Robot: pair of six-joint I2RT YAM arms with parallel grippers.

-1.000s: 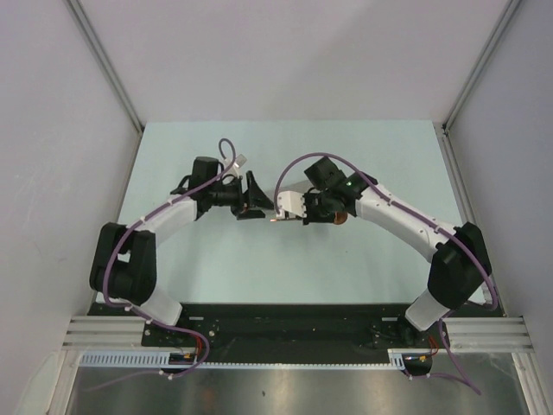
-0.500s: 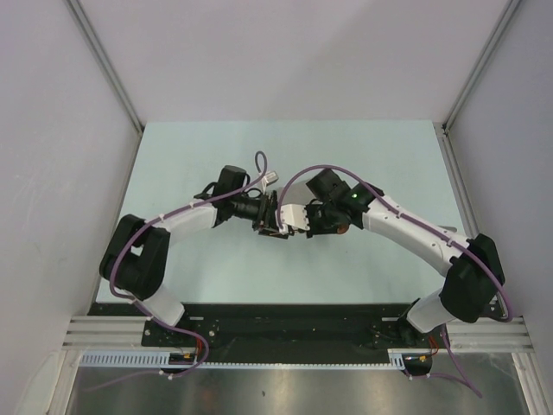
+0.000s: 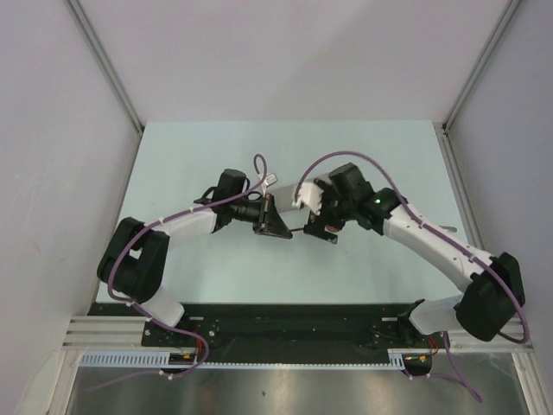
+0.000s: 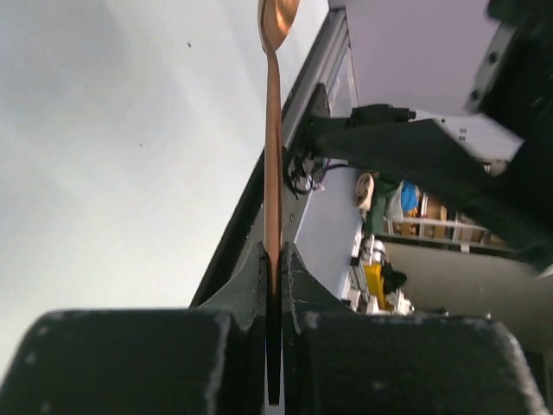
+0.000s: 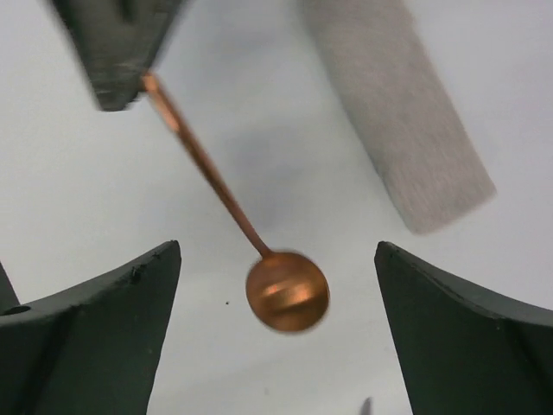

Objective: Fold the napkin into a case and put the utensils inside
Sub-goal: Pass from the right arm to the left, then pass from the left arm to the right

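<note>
Spoon (image 4: 273, 173): copper, held off the table (image 3: 216, 268) by its handle end, with the round bowl pointing away from my left gripper (image 4: 274, 259). The jaws of that gripper are clamped flat on the handle with no gap showing.

My right gripper (image 5: 276, 259) stands wide open. The spoon's bowl (image 5: 287, 290) hangs between its two fingers and touches neither, so the left side alone carries the spoon. In the overhead view the two grippers face each other near the middle of the table, and the spoon (image 3: 296, 230) shows as a thin line between them.

Case (image 5: 397, 121): a narrow grey-beige folded strip lying flat on the table, just beside the spoon in the right wrist view and apart from it.

Step in hand, as I judge it: folding appears done and loading the utensils is under way, with nothing inserted yet.

Next move, as I judge it: close my right gripper on the spoon and open the left, so that the right takes it over. My freed left gripper may then need to pin the fabric or lift its mouth.

Limits of inspection:
- The case runs off the top of the right wrist view, so I cannot tell which end is open.
- In the overhead view my arms cover the case.
- I cannot find any utensil other than the spoon with certainty.
- The right wrist view is soft, so the spoon's height above the table cannot be judged.
</note>
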